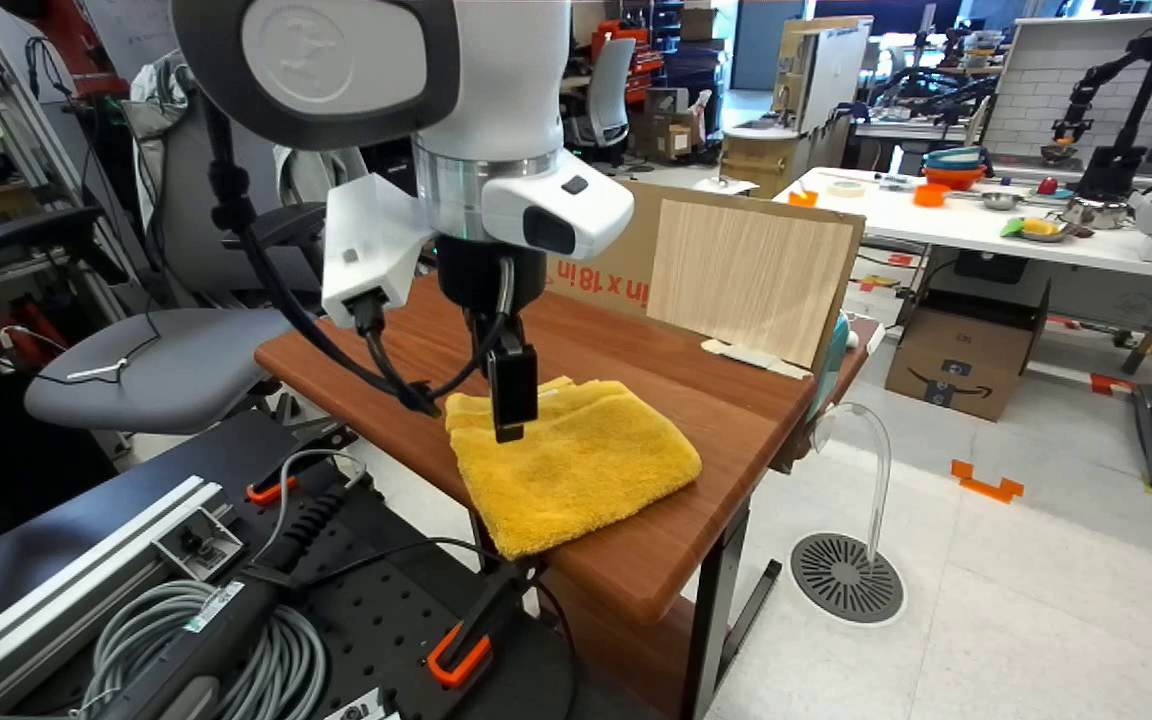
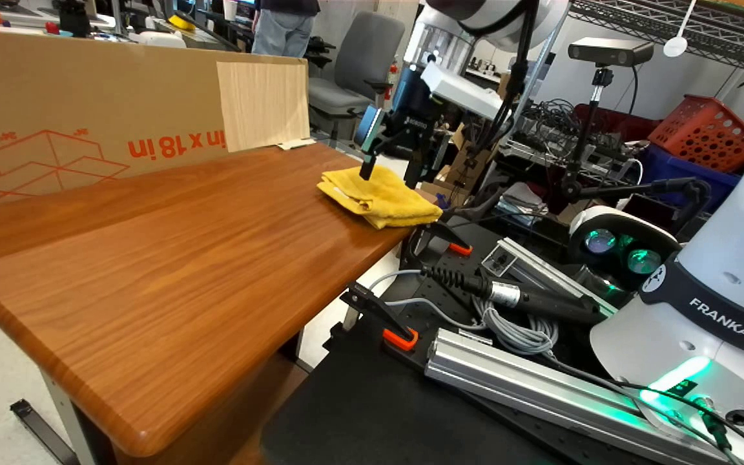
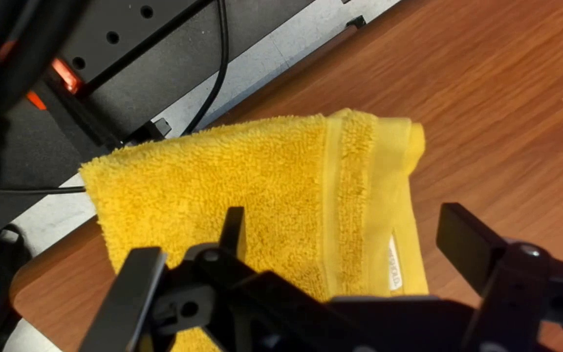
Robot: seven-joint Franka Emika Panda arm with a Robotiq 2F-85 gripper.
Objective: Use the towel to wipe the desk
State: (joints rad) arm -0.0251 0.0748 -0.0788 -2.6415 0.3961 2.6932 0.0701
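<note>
The yellow towel (image 1: 586, 465) lies folded on the reddish-brown desk (image 1: 716, 385), near a corner and over its edge. It also shows in an exterior view (image 2: 388, 197) on the desk (image 2: 172, 258). In the wrist view the towel (image 3: 271, 195) has a smooth hem and a white tag on one side. My gripper (image 3: 347, 234) is open and empty, pointing down. One finger is over the towel and the other is over bare wood (image 3: 496, 122) beyond the hem. In an exterior view the gripper (image 2: 390, 173) is at the towel; whether the fingertips touch it I cannot tell.
A cardboard sheet (image 2: 120, 103) with a pale wood-grain panel (image 2: 265, 103) stands along the desk's far side. A black base plate (image 1: 406, 600) with orange-tipped clamps (image 1: 461, 655), cables and an aluminium bar (image 2: 527, 381) lies beside the desk. A grey chair (image 1: 166, 365) stands nearby.
</note>
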